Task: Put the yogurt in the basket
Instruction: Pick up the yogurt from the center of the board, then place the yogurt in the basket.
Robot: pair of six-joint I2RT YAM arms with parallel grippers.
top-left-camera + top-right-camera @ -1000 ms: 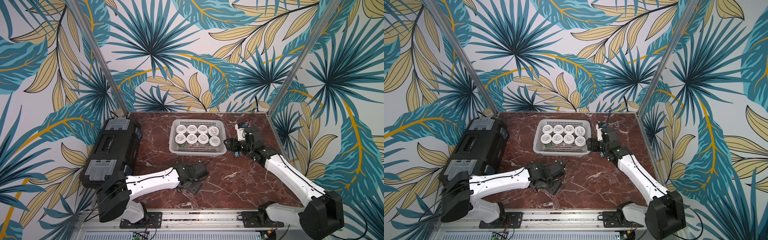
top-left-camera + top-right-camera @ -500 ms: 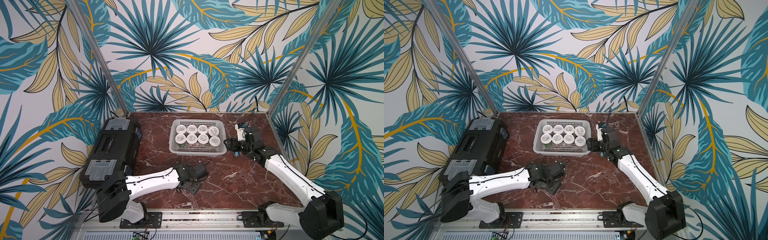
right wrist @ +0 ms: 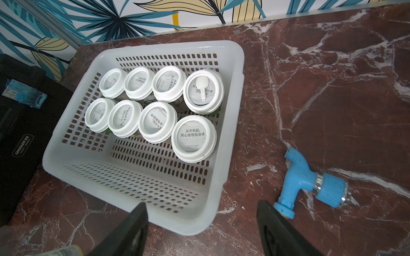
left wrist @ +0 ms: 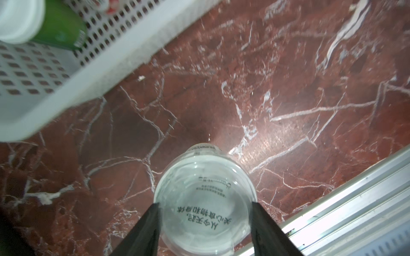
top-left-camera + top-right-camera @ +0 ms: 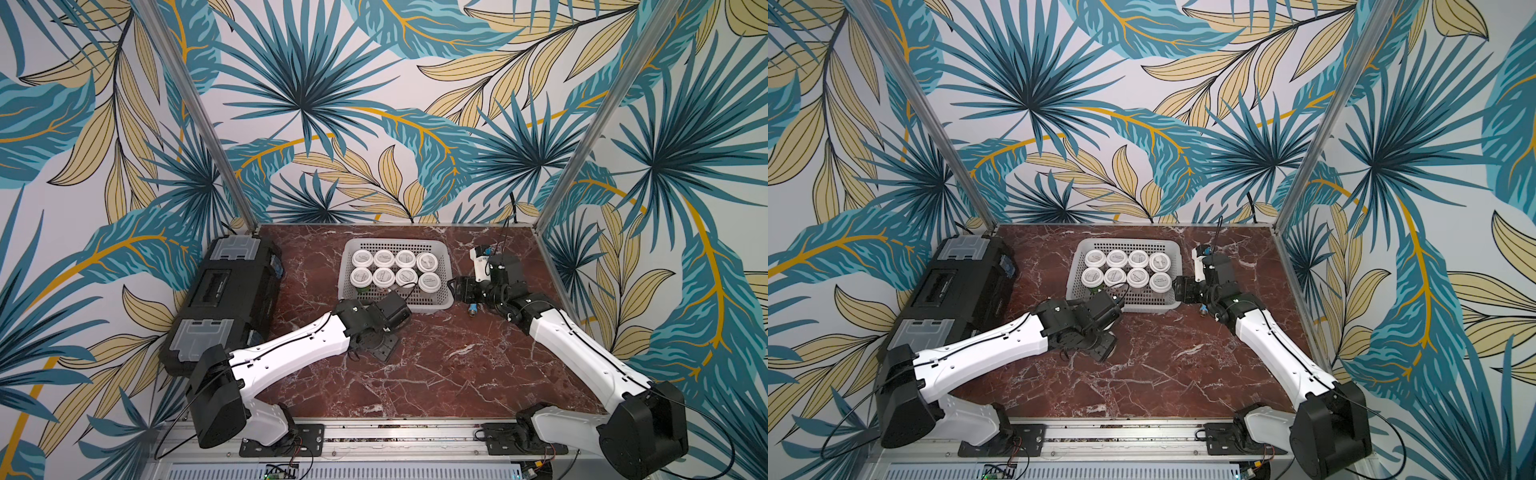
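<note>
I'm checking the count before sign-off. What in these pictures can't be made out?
- Jar in the left hand: in both top views the wrist largely covers it.
- Basket: left wrist view, blurred, cut off by the edge.
- Yellowish object: right wrist view, cut by the picture edge; unidentifiable.
- Lid print: both top views, too small to read.

left pincer (image 4: 204, 204), yogurt (image 4: 206, 177) nearer basket (image 4: 111, 66)
</note>
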